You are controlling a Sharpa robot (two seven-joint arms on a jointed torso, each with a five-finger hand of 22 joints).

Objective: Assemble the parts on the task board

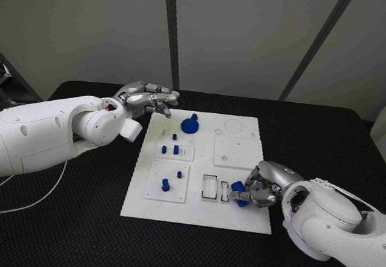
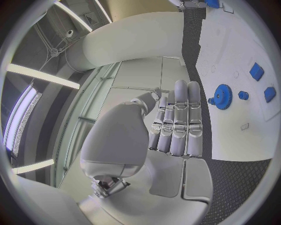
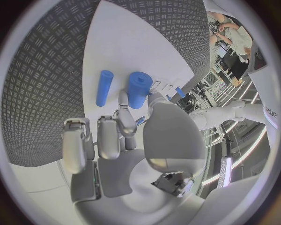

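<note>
Presently, the left hand [image 1: 148, 99] hovers at the board's [image 1: 198, 213] eleven o'clock corner, off its far left edge. In its wrist view the fingers [image 2: 180, 122] lie straight and pressed side by side, thumb apart, with nothing in them. It is idle and well apart from the work.

On the board, moving rightward: a peg [image 1: 165, 184] stands upright on the small plate at seven o'clock, with a shorter stub [image 1: 179, 174] just beside it. Small blue pieces [image 1: 169, 149] sit at mid-left. The gear [image 1: 190, 125] stands at twelve o'clock, unattended; the left wrist view shows it [image 2: 222, 97] near two square blue parts.

At the board's four o'clock edge, the right hand [image 1: 264, 184] hovers beside the slots [image 1: 214, 188]. Its fingers [image 3: 124, 119] are curled and pinching a thick cylinder [image 3: 139, 89] between thumb and a finger; a thin rod [image 3: 103, 87] lies flat on the board just beside it, apart from the hand.

Judgement: the step in hand appears to be seating the cylinder, and most of the task remains.

Risks:
- The grip is at the cylinder's near end only; a tilt on descent could jam it at the slot's mouth or make it slip out.
- The curled outer fingers pass close to the rod; a sideways correction could roll it away.
- The board is not visibly held; a hard push near its edge could shift it, as the left hand offers no bracing.
</note>
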